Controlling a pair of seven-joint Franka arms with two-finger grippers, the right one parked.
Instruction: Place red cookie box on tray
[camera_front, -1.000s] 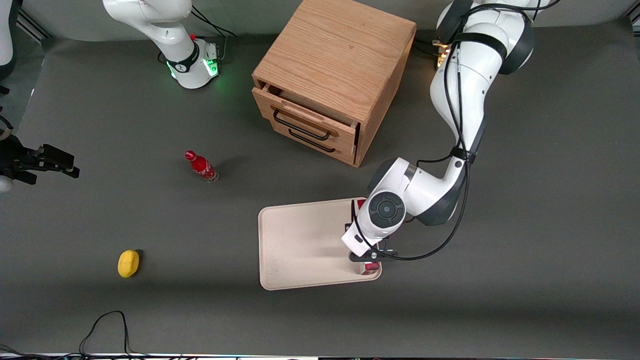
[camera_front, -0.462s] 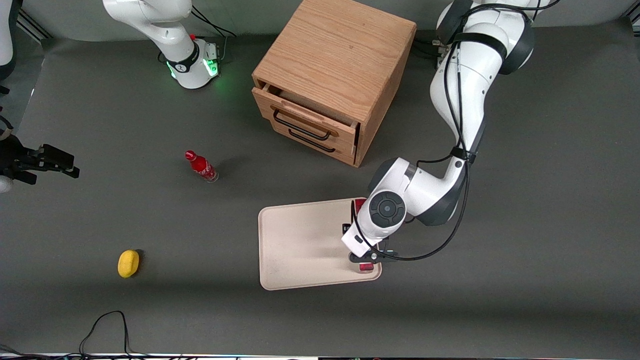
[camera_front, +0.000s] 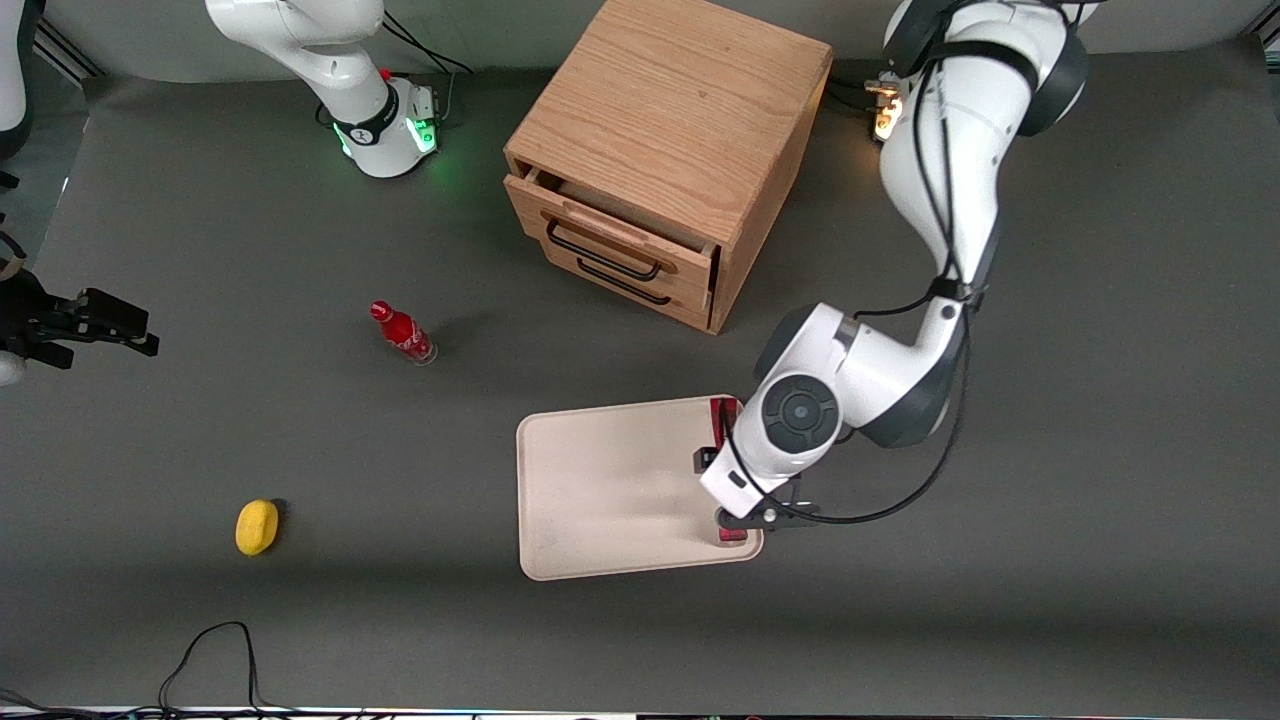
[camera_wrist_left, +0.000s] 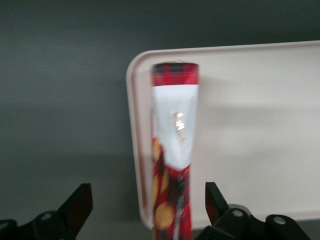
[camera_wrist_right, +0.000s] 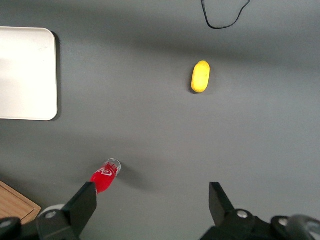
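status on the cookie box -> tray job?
Done: the red cookie box lies flat on the tray, close to the rim at the working arm's end. In hand: the gripper is open, fingers clear on both sides of the box. Left: only pulling the arm away.

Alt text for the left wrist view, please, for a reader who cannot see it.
The red cookie box lies flat on the tray, close to the rim. The gripper is above it, jaws open and clear of the box on both sides, with grey table around the tray.
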